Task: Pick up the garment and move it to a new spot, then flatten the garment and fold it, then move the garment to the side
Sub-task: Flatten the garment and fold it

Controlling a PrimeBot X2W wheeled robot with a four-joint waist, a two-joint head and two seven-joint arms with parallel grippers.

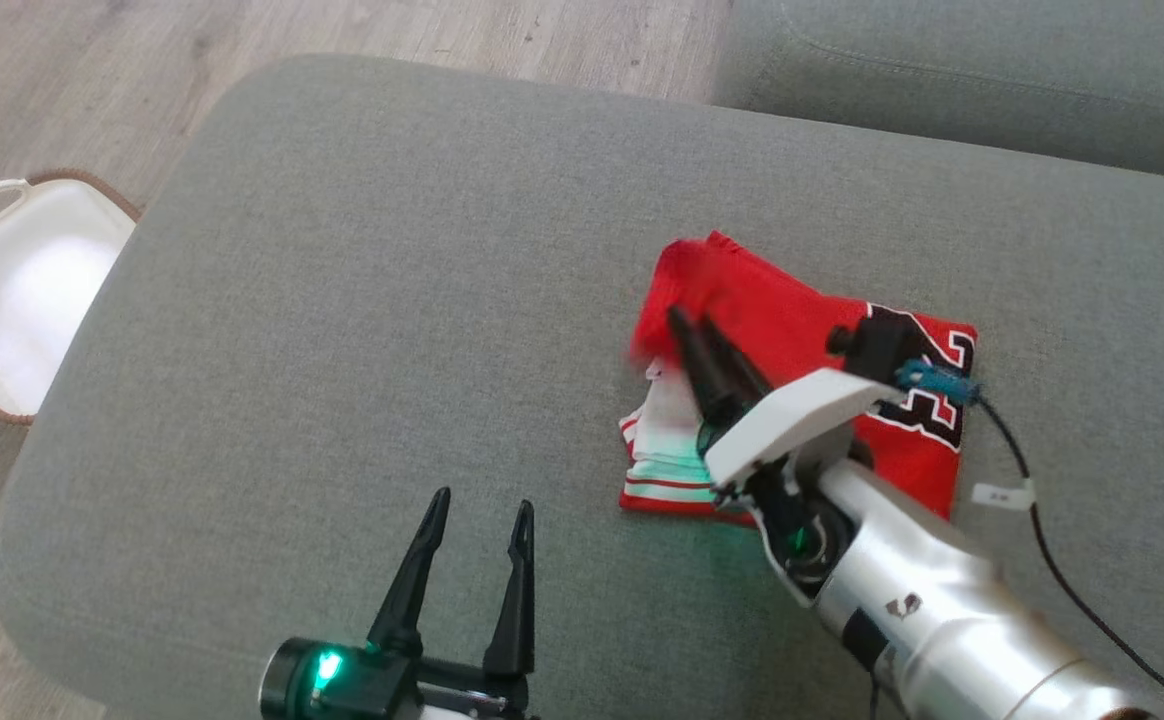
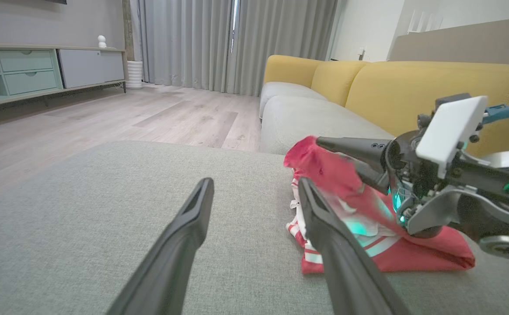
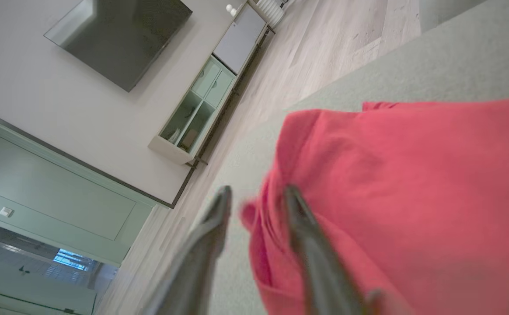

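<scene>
The garment (image 1: 792,310) is a red jersey with white trim and a black number, lying folded on the grey cushion (image 1: 392,250), right of centre. My right gripper (image 1: 692,320) is over the garment's left edge, its jaws parted. A raised, blurred flap of red cloth (image 3: 412,175) hangs around the fingertips, and the right gripper (image 3: 256,190) has just let go of that edge. My left gripper (image 1: 477,505) stands open above bare cushion near the front edge, left of the garment (image 2: 412,256). In the left wrist view the left gripper (image 2: 254,188) holds nothing.
A white basket (image 1: 12,290) sits on the wooden floor past the cushion's left edge. Another grey seat (image 1: 942,70) lies beyond at top right, and a yellow sofa back (image 2: 412,83) rises behind it. A black cable (image 1: 1042,540) trails off my right arm.
</scene>
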